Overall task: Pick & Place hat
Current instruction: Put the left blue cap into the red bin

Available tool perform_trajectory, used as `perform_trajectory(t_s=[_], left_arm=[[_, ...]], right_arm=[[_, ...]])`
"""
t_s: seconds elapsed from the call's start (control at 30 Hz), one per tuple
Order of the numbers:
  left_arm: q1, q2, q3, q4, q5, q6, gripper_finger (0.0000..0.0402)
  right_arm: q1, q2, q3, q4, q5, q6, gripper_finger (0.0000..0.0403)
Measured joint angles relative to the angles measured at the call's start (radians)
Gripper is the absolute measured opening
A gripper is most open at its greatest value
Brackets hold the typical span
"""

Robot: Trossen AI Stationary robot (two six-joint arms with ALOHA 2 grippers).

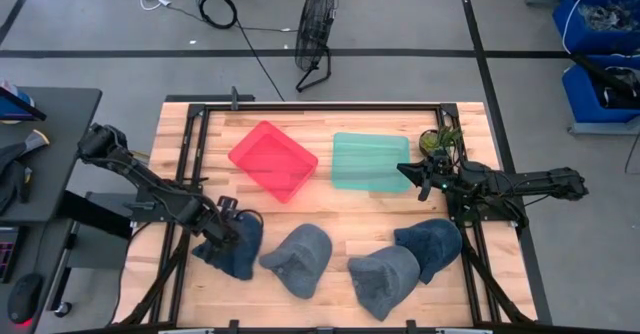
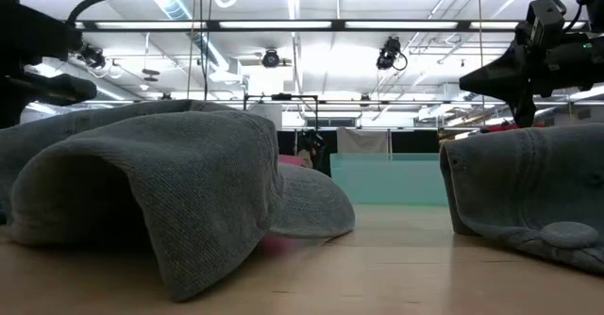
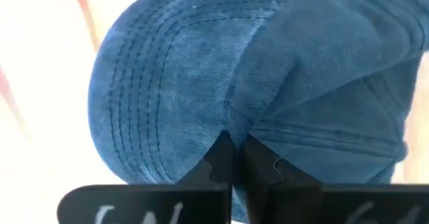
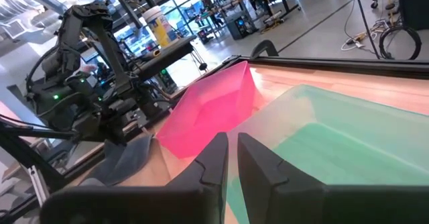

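Left claw (image 1: 222, 217) is pinched tight on the dark blue hat (image 1: 235, 246) at the table's (image 1: 340, 209) front-left. Right claw (image 1: 408, 171) hovers, fingers nearly together and holding nothing, beside the teal bin (image 1: 365, 161). Red bin (image 1: 273, 159) left of teal. Three more hats lie right of the blue one.

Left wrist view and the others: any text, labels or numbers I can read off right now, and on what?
Nothing fully readable in any view.
Left gripper, shut on the dark blue cap: white marks on its mount, cut off by the frame edge, unreadable.
Yellow-labelled container in the room behind: print too small to read.
Red bin, teal bin, grey caps: no text visible.
Right gripper: no markings visible.
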Motion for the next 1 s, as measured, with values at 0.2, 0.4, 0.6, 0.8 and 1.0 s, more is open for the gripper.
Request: perform_trajectory(t_s=[0.2,0.4,0.6,0.8,1.0], left_arm=[[0.002,0.0,0.165,-0.034,-0.08,-0.068,0.0013],[0.03,0.0,0.44,-0.209,-0.346,-0.076,0.0013],[0.16,-0.001,0.635,-0.315,-0.4,-0.107,0.0012],[0.418,0.003,0.642,-0.232,-0.401,-0.113,0.0013],[0.694,0.054,0.631,-0.213,-0.37,-0.157,0.0016]], right_arm=[[0.0,0.0,0.0,0.0,0.0,-0.003,0.0041],[0.0,0.0,0.0,0.0,0.0,-0.003,0.0041],[0.0,0.0,0.0,0.0,0.0,0.0,0.0041],[0.0,0.0,0.0,0.0,0.017,0.0,0.0041],[0.0,0.0,0.0,0.0,0.016,-0.024,0.0041]])
